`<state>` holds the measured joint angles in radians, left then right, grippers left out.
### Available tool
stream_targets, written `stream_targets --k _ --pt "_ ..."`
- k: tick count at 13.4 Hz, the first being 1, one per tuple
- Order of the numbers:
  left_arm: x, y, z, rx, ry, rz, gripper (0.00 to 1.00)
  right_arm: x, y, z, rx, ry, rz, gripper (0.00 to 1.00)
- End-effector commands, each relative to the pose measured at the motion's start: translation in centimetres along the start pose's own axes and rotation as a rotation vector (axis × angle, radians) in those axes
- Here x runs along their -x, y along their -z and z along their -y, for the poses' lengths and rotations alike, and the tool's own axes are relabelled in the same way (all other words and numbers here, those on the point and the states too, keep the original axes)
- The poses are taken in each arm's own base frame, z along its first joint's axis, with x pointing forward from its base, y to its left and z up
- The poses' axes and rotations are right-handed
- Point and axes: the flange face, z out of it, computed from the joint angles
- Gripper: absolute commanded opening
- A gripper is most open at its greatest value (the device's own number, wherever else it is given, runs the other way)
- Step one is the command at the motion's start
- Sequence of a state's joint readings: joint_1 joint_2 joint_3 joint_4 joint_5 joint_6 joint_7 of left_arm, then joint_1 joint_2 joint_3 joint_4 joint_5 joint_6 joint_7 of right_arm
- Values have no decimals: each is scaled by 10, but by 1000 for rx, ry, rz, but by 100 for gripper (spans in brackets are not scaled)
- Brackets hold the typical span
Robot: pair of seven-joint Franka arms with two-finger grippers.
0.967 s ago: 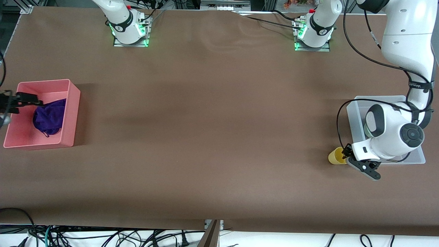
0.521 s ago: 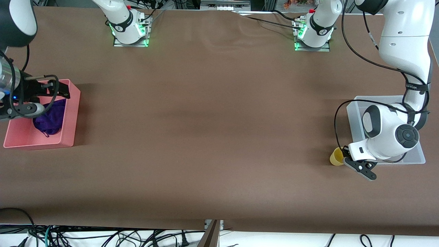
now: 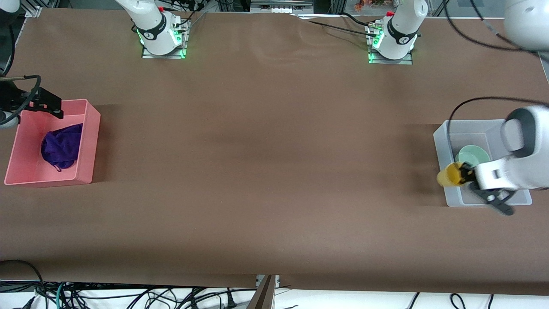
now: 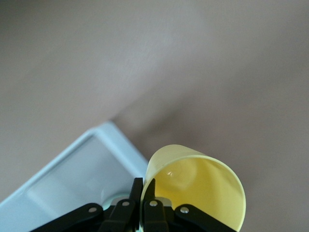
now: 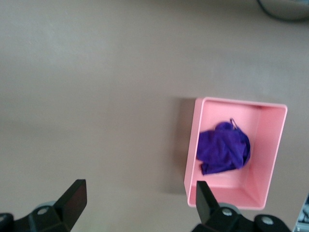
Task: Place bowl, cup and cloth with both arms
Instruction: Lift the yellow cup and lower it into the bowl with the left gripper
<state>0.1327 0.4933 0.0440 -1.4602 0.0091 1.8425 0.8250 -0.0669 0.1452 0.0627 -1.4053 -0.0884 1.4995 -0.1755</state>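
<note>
Now we see the left gripper (image 3: 465, 175) with fingers pinching the plain yellow cup's (image 3: 448, 179) rim over the clear bin (image 3: 441, 137), above the mint bowl (image 3: 472, 154). Right gripper (image 5: 137, 200) fingers gape wide, empty, above the pink bin (image 3: 88, 141) holding the purple cloth (image 3: 62, 146).

Part of the bowl (image 3: 472, 155) hidden by the left hand (image 3: 465, 175); right hand (image 3: 40, 105) edge-cropped.

Pink plastic bin (image 3: 88, 141) at the right arm's end of the brown table (image 3: 266, 171), clear plastic bin (image 3: 446, 141) at the left arm's end
</note>
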Motion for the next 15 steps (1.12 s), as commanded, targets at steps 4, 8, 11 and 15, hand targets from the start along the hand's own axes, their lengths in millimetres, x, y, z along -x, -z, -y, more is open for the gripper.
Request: stream_targets --k 4,8,11,15 --pt "117 -60 74 12 -89 30 0 17 -3 -8 -42 -67 63 100" --pt "136 -123 70 8 -49 13 0 12 -8 -10 -41 -67 71 100" --pt "133 -117 70 5 -17 -6 100 12 -9 -10 -41 -66 71 100" --pt "122 -38 61 10 104 -172 100 12 -8 -10 -41 -67 70 100"
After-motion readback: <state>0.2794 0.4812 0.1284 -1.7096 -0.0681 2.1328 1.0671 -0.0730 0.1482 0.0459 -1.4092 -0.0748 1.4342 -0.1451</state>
